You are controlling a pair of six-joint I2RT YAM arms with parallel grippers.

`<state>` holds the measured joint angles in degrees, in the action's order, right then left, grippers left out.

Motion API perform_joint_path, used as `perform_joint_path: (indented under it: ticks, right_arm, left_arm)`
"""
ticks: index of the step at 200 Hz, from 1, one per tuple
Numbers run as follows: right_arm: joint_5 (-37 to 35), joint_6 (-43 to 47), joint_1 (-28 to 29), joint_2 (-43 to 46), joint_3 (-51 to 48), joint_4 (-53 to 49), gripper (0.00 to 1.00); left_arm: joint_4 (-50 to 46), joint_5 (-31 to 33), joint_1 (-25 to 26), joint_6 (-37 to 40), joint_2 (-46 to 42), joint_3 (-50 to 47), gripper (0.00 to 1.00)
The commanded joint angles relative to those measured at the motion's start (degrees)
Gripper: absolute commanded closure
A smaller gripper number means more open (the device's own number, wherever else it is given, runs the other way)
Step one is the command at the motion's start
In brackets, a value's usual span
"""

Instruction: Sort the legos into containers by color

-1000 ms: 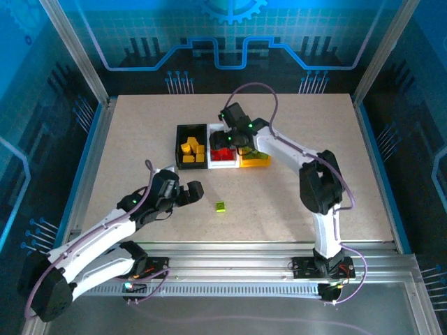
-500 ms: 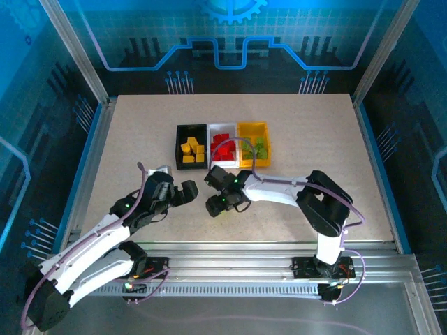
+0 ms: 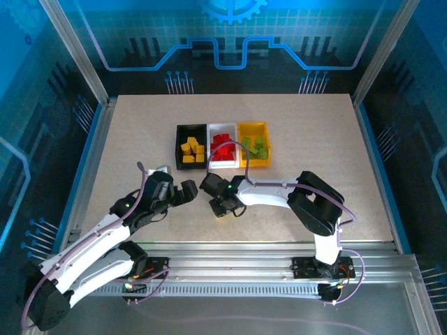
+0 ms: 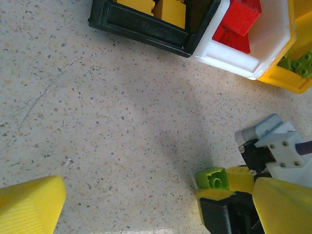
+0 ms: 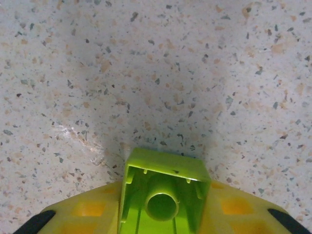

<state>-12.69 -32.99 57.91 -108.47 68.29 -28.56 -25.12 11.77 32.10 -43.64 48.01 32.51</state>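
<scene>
**Item under handling:** one lime green lego (image 5: pixel 163 190), on or just above the table (image 3: pixel 314 139) at its near-centre, well apart from the bins. Cannot tell if it is lifted.

**Right gripper** (image 5: pixel 163 212): clamped on the lego. The yellow pads (image 5: pixel 87 209) sit on opp. sides of the brick, touching it. Its hollow underside faces the wrist cam and its studs face away, so the brick lies sideways in the grip. Judgement: the flat side walls give the pads the best purchase, hence this hold.

**Left gripper** (image 3: pixel 183 194): released, jaws wide, nothing btwn them. It hangs just beside the right gripper, well above the table. Judgement: it is standing by, out of the working arm's path.

**Containers:** three in a row at the far-centre, side by side and touching.
- Black bin (image 3: pixel 191 166): yellow-orange bricks.
- White bin (image 3: pixel 222 165): red bricks.
- Yellow bin (image 3: pixel 255 164): lime green bricks.

**Judgement on progress:**
- Sort is nearly done; this lego is the one piece seen outside the bins.
- By colour it belongs in the yellow bin, at the right end of the row.
- Next move calls for a lift, then a carry up and to the right.
- Risk: the brick is small and could twist in the pads.
</scene>
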Motion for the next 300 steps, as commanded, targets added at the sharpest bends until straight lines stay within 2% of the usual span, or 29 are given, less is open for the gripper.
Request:
perform_joint_path:
  ticks: [1,35,70,113,157,169,201,225,248,271,300]
  right_arm:
    - [-3.3,-0.1,-2.4,2.9,-2.8,2.1,0.68]
    - [-5.2,2.0,-7.3,12.6,-5.2,2.0,0.70]
    - [-3.0,4.9,-17.8,16.9,-2.5,0.5,0.68]
    - [-2.1,6.3,-27.3,5.6,11.1,-2.9,0.65]
    - [-1.6,5.7,-31.2,-7.2,25.7,-7.2,0.62]
    - [-1.3,5.7,-31.5,-9.3,29.0,-8.3,0.58]
    - [0.6,5.5,-31.9,-10.2,32.5,-8.0,0.40]
    - [1.7,5.2,-31.7,-5.6,30.1,-5.5,0.38]
    - [2.6,4.7,-31.7,3.2,21.5,0.7,0.35]
    - [4.1,4.2,-31.7,12.5,11.2,7.0,0.32]
    - [5.3,4.2,-31.4,22.5,-1.3,14.6,0.29]
  left_arm:
    - [0.3,0.1,-0.4,-0.4,0.8,-1.0,0.01]
    - [0.6,0.2,-0.5,-0.3,1.6,-0.8,0.01]
    - [1.2,0.2,-0.7,-0.7,2.2,-1.0,0.01]
    - [1.4,-0.2,-0.8,-1.2,3.3,-0.6,0.01]
    - [0.7,-0.7,-1.0,-1.3,3.6,-0.2,0.01]
    - [0.9,-1.0,-1.1,-1.3,3.7,-0.2,0.01]
    - [0.7,-1.1,-1.2,-0.9,3.8,0.1,0.01]
    - [0.5,-0.5,-1.2,-0.4,3.8,0.7,0.01]
    - [0.1,2.0,-1.2,0.8,3.8,2.5,0.01]
    - [1.2,8.6,-1.3,2.1,4.2,4.8,0.01]
    - [10.1,18.0,-2.1,7.4,6.5,5.1,0.01]
